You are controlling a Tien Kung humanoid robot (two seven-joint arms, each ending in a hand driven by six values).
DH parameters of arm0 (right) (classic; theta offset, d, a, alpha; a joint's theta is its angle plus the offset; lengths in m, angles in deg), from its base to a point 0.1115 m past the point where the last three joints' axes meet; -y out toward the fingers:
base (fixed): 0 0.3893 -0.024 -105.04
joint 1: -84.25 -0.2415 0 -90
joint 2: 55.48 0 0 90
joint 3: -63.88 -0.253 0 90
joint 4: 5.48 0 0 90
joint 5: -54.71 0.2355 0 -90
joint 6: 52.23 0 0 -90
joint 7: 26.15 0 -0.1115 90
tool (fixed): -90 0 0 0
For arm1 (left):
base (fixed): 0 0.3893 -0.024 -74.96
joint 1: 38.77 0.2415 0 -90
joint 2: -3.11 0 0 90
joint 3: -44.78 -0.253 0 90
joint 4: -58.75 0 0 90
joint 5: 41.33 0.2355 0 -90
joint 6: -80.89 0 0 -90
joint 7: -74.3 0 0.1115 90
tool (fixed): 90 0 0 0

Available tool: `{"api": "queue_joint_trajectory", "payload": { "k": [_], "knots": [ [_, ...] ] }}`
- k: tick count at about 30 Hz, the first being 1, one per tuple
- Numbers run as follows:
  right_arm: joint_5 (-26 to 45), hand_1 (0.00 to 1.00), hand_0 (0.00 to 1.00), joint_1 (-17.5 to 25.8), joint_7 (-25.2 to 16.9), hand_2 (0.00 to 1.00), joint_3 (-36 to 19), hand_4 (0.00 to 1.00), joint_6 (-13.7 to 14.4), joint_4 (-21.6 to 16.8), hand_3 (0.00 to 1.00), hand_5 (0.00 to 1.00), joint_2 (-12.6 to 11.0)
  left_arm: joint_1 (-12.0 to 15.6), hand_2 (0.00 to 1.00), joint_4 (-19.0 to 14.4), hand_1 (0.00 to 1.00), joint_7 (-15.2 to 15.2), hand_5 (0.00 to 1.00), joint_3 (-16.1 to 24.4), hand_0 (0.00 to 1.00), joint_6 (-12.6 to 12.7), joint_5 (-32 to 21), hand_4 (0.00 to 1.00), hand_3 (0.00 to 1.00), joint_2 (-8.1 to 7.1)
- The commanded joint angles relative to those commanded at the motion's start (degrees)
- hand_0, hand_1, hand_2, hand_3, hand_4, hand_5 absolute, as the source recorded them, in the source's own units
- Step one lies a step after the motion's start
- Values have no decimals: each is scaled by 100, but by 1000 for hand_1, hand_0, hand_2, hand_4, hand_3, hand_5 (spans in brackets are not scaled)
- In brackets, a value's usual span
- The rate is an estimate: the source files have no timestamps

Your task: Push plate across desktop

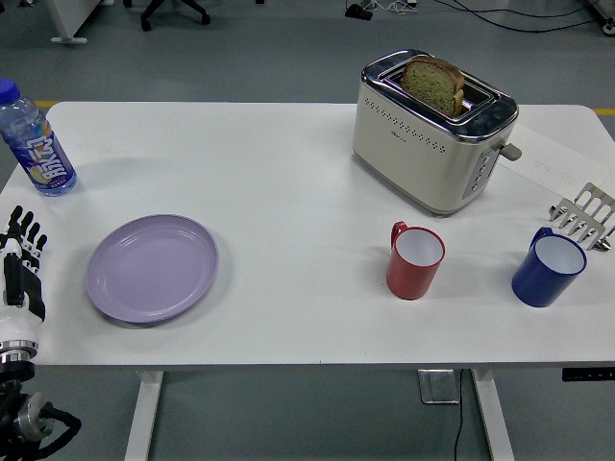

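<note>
Head view shows the plate (153, 268) lying flat at about eight o'clock on the white surface (288, 192), near the front edge. The left hand (23, 261) waits just beside the plate's nine o'clock rim, not touching it, fingers straight and pointing toward twelve o'clock, holding nothing. The right hand is not in view.

The plate looks like a glazed or melamine piece: stiff, shallow, smooth underneath, probably light to moderate in weight. On this slick surface it should slide easily, so a push needs little force. No grasp is called for; the place to bear on is the raised rim at nine o'clock, with the fingers' flat side set low against the edge. Pressing through the plate's middle line should keep it from spinning; an off-centre push would likely turn it. Pressing down on the rim could tip the far side up.

Toward three o'clock the path is open for a good stretch before the red mug (415, 260); the blue mug (549, 268), toaster (434, 130) and bottle (36, 142) stand well apart from it. If ceramic, the plate could chip against a mug or off the front edge.
</note>
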Motion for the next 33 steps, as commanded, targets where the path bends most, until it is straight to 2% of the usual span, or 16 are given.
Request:
{"api": "queue_joint_trajectory", "payload": {
  "k": [11, 23, 33],
  "knots": [
    [-6, 546, 603, 18, 6, 649, 14, 145, -4, 0, 615, 352, -1, -100, 990, 112, 985, -93, 998, -307, 964, 110, -184, 498, 994, 77],
    [-1, 544, 602, 54, 7, 648, 48, 145, -14, 0, 615, 351, 10, -132, 990, 222, 982, -279, 998, -687, 964, 165, -497, 495, 996, 78],
    [-2, 544, 601, 56, 5, 648, 64, 146, -13, 0, 615, 349, 22, -216, 990, 229, 978, -348, 998, -825, 964, 210, -563, 490, 998, 114]
  ]
}}
